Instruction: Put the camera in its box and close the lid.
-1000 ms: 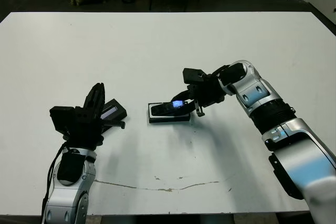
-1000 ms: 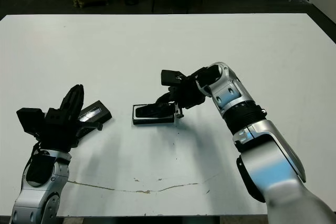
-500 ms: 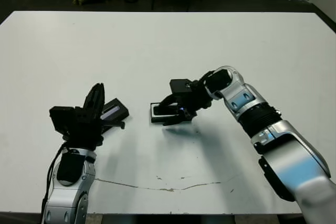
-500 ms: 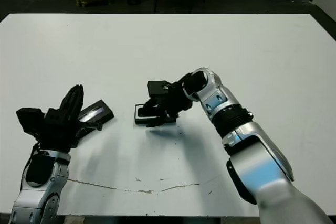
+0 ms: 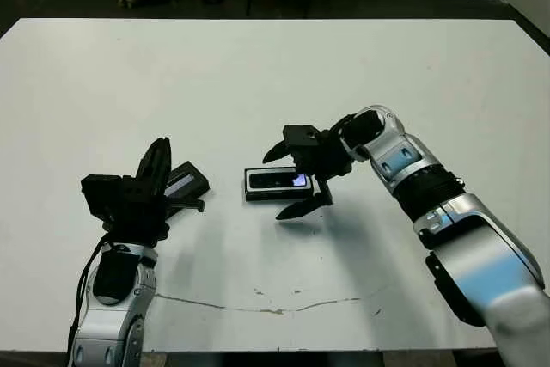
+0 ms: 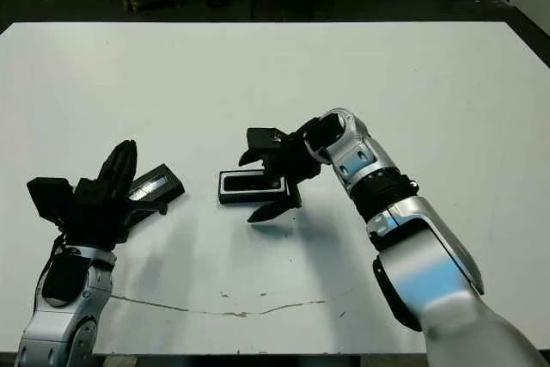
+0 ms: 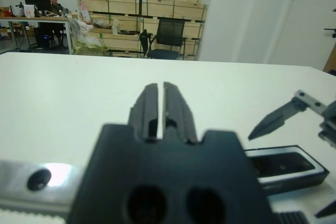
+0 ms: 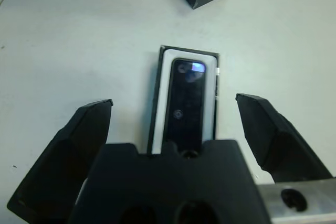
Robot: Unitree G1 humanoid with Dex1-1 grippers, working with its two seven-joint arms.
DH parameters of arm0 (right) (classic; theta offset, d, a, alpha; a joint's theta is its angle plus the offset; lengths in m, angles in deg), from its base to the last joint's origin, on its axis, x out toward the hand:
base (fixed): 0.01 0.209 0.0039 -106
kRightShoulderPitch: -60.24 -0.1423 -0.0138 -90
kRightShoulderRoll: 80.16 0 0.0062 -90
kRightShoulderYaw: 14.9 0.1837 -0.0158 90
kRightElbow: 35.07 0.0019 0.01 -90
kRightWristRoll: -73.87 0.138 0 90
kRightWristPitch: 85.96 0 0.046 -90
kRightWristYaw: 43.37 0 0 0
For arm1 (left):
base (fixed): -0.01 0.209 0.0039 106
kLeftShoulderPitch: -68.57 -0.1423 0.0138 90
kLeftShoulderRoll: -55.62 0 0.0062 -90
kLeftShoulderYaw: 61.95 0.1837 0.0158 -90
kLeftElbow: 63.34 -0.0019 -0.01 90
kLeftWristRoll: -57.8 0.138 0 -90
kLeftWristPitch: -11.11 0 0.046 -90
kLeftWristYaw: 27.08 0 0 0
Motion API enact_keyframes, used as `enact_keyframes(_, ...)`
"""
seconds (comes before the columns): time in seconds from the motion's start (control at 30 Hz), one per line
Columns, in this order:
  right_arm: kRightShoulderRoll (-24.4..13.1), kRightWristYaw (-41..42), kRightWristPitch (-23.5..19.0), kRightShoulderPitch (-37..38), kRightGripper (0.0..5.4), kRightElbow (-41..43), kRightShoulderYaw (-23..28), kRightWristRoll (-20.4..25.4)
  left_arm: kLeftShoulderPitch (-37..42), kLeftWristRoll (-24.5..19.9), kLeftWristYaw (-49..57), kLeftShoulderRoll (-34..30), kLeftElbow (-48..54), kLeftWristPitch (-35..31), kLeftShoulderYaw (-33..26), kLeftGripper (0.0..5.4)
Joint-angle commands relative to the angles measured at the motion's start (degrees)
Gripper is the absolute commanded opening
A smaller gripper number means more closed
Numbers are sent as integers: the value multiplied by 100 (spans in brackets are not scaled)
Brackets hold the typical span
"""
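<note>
The camera (image 8: 185, 100) lies flat inside the box (image 5: 277, 183), at mid-table. It is a slim black bar with a glossy face that catches a bluish glint at one end. It sits squarely within the white lining, which shows as an even border around it. Seating appears complete.

The box is a shallow black tray with thin, straight walls, resting flat on the matte white table (image 5: 258, 66).

The right gripper (image 5: 294, 174) is poised at the box's right end with its fingers spread wide, one to the far side and one to the near side of the tray. They touch neither box nor camera. The grip is released, consistent with the camera having been set down.

The lid (image 5: 186, 183) rests to the left of the box, slightly apart from it. It is deep, blocky and black with a silvery stripe along its top. The left gripper (image 5: 156, 163) stands just beside the lid, fingers pressed together and holding nothing, apparently waiting.

Judgement: placement is done; lifting and fitting the lid remains. The deep, blocky lid will likely be easy to lift off the smooth tabletop.
</note>
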Motion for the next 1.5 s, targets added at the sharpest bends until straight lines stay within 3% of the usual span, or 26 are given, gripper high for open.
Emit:
enact_keyframes(0.03,-117,-62,-337,-82,537,224,363,282,-88,-38,-32,5,-127,0,-30,0)
enact_keyframes(0.2,-234,-332,-944,92,537,947,1058,914,-104,-15,-23,0,-174,91,-32,0)
enact_keyframes(0.3,-261,-757,-1112,505,502,1547,1539,1360,-110,-8,-23,-12,-172,98,-37,0)
enact_keyframes(0.47,-440,-1558,-1674,1393,388,2765,2059,1821,-109,-70,-63,-8,-236,187,-71,0)
enact_keyframes(0.6,-621,-2197,-1757,2052,298,3234,2400,1916,-99,-95,-98,-43,-259,216,-105,0)
enact_keyframes(0.83,-621,-3368,-1905,3217,136,4143,2899,2140,-90,-73,-64,-15,-246,212,-107,0)
enact_keyframes(1.03,-419,-4467,-2107,4389,1,5346,3254,2323,-89,-41,-89,-68,-277,281,-150,0)
enact_keyframes(1.1,-262,-4632,-1927,4706,1,5494,3378,2502,-89,-65,-128,-84,-325,354,-181,0)
enact_keyframes(1.2,11,-5157,-1543,5140,1,5688,3504,2399,-107,-156,-169,-73,-340,368,-229,0)
enact_keyframes(1.33,493,-6462,-2088,5762,1,6537,3495,2118,-133,-126,-143,-69,-310,345,-256,0)
enact_keyframes(1.5,955,-7024,-1809,6170,1,6547,3317,2031,-156,-64,-180,-124,-320,457,-292,0)
